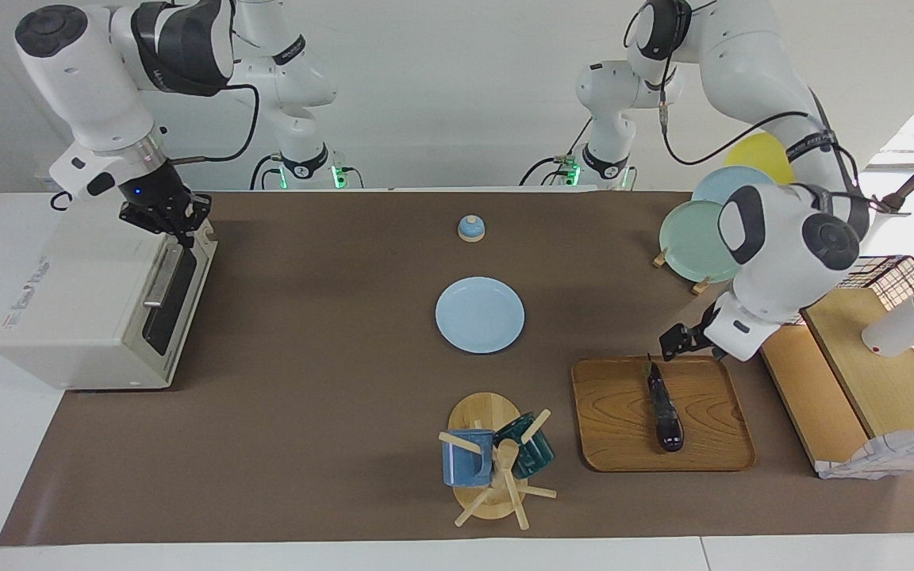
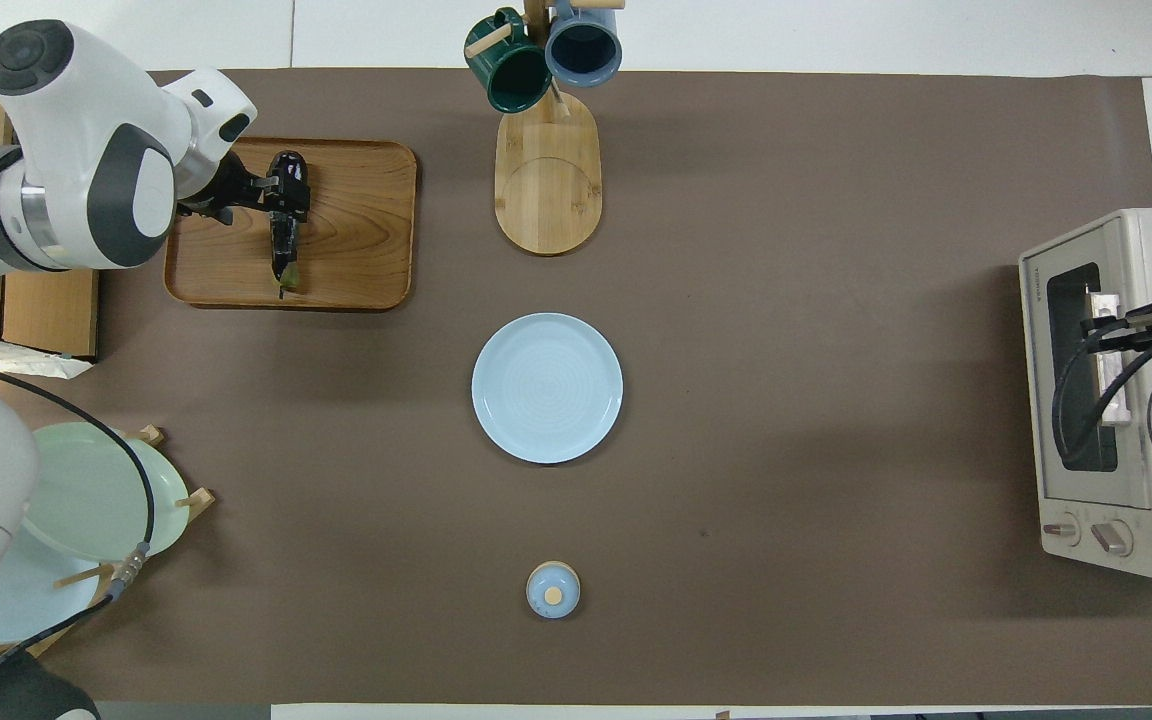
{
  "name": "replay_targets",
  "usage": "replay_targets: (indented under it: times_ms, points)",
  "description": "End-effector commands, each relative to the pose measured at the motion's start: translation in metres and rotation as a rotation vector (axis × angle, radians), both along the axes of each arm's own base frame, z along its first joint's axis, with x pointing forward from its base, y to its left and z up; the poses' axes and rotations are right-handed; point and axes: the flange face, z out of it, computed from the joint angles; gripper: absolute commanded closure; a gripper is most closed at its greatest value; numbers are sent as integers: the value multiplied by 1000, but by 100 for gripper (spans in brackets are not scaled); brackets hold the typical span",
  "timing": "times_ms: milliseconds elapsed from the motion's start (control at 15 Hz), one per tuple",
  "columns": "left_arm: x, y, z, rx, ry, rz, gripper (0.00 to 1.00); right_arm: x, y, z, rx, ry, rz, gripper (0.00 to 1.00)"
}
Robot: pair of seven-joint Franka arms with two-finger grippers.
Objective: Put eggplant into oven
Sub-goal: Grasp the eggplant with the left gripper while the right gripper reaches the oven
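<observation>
Closed right gripper at the oven handle; eggplant lying on the wooden tray under the open left gripper.

The right gripper (image 1: 179, 224) is seen with fingertips brought together at the top of the oven (image 1: 100, 305) door, by its bar handle (image 1: 162, 274); a hold on the handle cannot be confirmed. The door is observed closed. The left gripper (image 1: 675, 342), jaws spread and empty, is held over the wooden tray (image 1: 711, 444). The eggplant (image 1: 665, 408) is found flat on that tray, toward the left arm's end of the table.
</observation>
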Motion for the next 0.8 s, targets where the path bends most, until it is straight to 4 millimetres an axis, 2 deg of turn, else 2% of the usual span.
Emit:
replay_targets:
  times_ms: [0,333,600,733]
  points:
    - [4,0,-10,25,-55,-45,0,4,-14,-20,-39,-6,-15,100]
    - [-8,-3,-30,29,-37,-76,0,0,-20,-41,-124,20,48,100]
    - [-10,-4,-29,29,-38,-79,0,-4,-20,-48,-132,36,61,100]
    - [-10,-4,-28,29,-38,-79,9,-6,-21,-54,-133,44,61,100]
